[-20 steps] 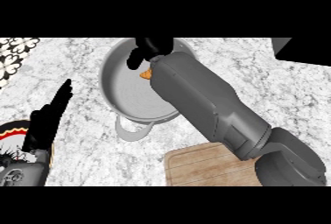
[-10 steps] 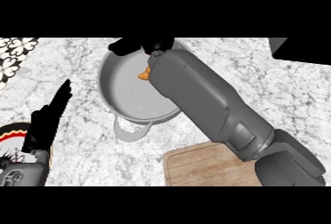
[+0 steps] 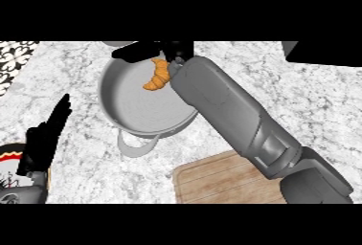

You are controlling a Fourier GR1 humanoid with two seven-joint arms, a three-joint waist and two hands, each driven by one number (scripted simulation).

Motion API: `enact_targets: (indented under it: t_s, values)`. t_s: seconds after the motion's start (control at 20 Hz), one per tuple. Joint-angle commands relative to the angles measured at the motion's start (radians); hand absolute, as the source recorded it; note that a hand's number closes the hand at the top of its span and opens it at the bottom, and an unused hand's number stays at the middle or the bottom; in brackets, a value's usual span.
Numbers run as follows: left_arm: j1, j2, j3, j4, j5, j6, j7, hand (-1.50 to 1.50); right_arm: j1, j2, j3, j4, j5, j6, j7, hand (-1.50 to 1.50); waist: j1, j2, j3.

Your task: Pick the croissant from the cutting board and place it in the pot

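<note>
Patterned surface (image 3: 17, 55): a black-and-white floral patch is seen at the upper left corner, beside the marbled counter (image 3: 297, 110).
Plate (image 3: 10, 160): a small part of a plate with a red and black rim is seen at the lower left edge, partly hidden by the left hand.
Left hand (image 3: 46, 136): shown at the left edge, fingers held straight and pointed up; nothing is held, and it is kept well apart from the pot.
Pot (image 3: 141, 112): a grey pot is set on the counter left of centre, its round inside seen from above; one loop handle is turned toward the lower edge, and its far rim is covered by the right hand.
Croissant (image 3: 158, 75): the orange croissant is seen over the upper part of the pot's inside, just beside the right forearm. Its upper end is near the fingers of the right hand; whether it is touching the pot's floor cannot be told.
Right hand (image 3: 152, 49): placed over the pot's far rim, black fingers spread leftward. The fingers appear to be open, just above the croissant's upper end.
Right forearm (image 3: 226, 115): a grey forearm is stretched from the lower right corner diagonally up to the pot.
Cutting board (image 3: 226, 179): a wooden board is laid on the counter at lower centre, partly covered by the right forearm; nothing is seen on its visible part.
Dark object (image 3: 322, 51): a black shape is cut off by the upper right corner.
</note>
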Motion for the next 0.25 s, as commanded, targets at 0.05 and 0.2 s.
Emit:
enact_targets:
  t_s: [0.05, 0.2]
  values:
    - [0.046, -0.002, 0.033, -0.033, 0.014, 0.013, 0.033, 0.00, 0.127, 0.000, -0.024, -0.076, -0.065, 0.079, -0.133, -1.50, -0.067, -0.018, 0.001]
    - [0.041, 0.004, 0.056, -0.014, 0.020, 0.010, -0.006, 0.00, 0.165, -0.023, -0.072, -0.056, -0.096, 0.122, -0.209, -1.50, -0.073, -0.016, 0.001]
